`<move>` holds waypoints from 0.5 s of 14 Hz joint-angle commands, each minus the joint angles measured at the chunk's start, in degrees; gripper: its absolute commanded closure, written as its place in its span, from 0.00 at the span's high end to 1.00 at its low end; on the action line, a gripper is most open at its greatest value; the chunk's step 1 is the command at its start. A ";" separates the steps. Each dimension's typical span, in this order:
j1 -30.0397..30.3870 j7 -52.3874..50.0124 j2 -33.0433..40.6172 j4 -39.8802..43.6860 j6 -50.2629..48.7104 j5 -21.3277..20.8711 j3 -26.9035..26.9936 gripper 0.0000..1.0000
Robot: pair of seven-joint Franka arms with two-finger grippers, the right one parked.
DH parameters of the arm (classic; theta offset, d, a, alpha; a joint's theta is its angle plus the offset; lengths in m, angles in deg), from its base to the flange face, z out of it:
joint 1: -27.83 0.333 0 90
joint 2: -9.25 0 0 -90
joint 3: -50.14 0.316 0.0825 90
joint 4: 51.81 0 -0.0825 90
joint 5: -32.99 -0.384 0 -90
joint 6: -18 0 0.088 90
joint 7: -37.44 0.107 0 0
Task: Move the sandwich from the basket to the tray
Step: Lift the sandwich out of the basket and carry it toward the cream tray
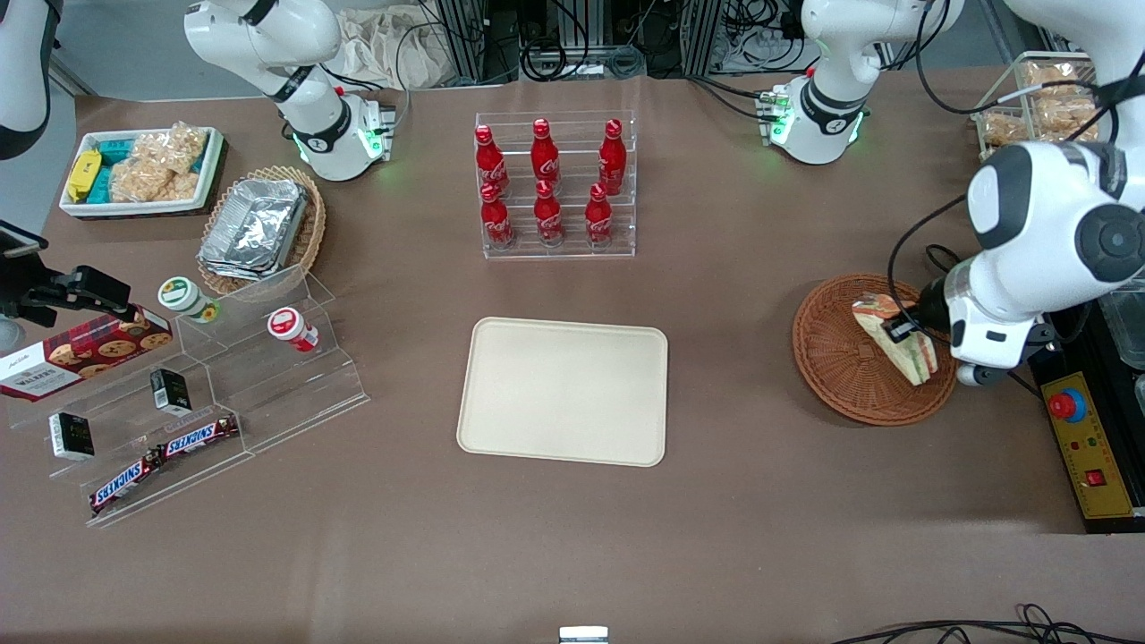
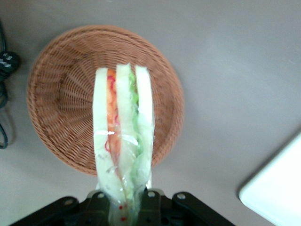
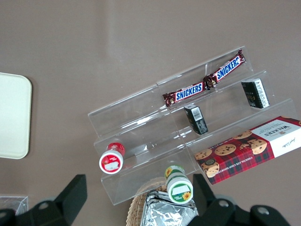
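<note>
Black-fingered, the tool [image 1: 905,330] was clamped on the sandwich [image 1: 899,340], holding it above the basket [image 1: 836,358], its long axis pointing away from the wrist. From there the tray [image 1: 564,391] lay well apart, toward the parked arm's end of the counter [image 1: 572,537].

The working arm [image 1: 1055,215] is glossy white with rounded joint housings, dark grey round caps and black cables. Its base [image 1: 818,121] glows green. The gripper [image 1: 903,329] looks black, with silver screws [image 2: 178,196].
</note>
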 commanded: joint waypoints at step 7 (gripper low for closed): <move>-0.27 1.63 -6.87 2.93 7.08 -0.61 -18.47 0.00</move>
